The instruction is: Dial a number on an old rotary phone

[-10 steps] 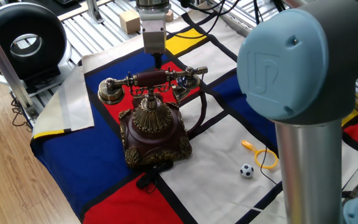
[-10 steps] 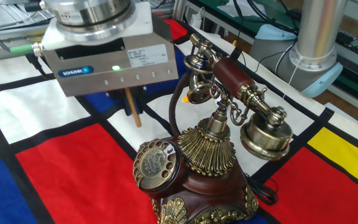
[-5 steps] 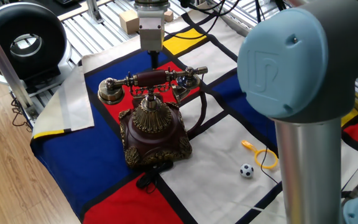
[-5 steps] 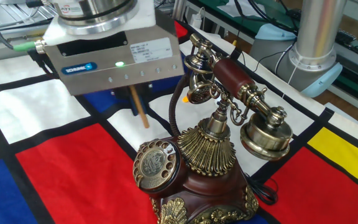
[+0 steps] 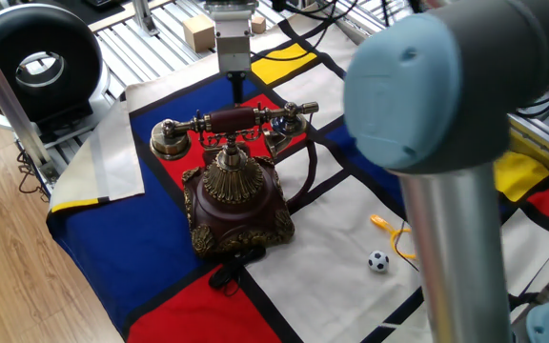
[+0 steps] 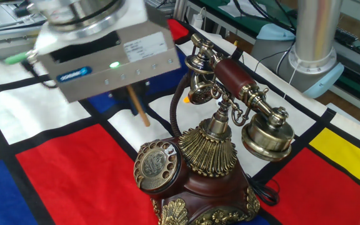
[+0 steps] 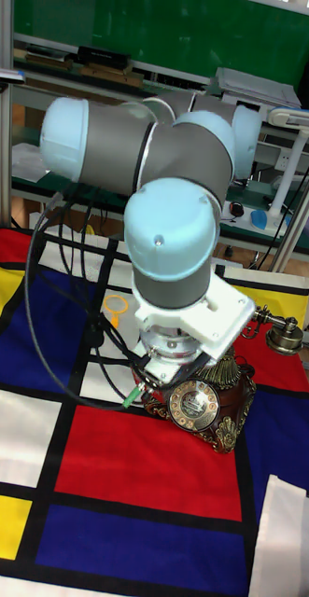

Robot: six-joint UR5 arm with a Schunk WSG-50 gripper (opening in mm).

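A: Hovering my gripper (image 6: 136, 103) beside the rotary phone (image 6: 195, 172), which is standing on the red panel of the checked cloth (image 6: 55, 169). Its fingers are hidden, but a wooden stick (image 6: 137, 106) is pointing down from it, so I am judging it clamped on that.

B: Advice?

A: Aiming the tip squarely into one hole of the brass dial (image 6: 157, 164), staying clear of the handset (image 6: 239, 87).

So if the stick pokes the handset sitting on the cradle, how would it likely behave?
The handset looks rigid and probably heavy for its size, given its brass-looking ends. It rests crosswise on a narrow cradle, overhanging both sides, so a sideways poke could likely tip or roll it off. Its dark cord would probably keep it from going far.
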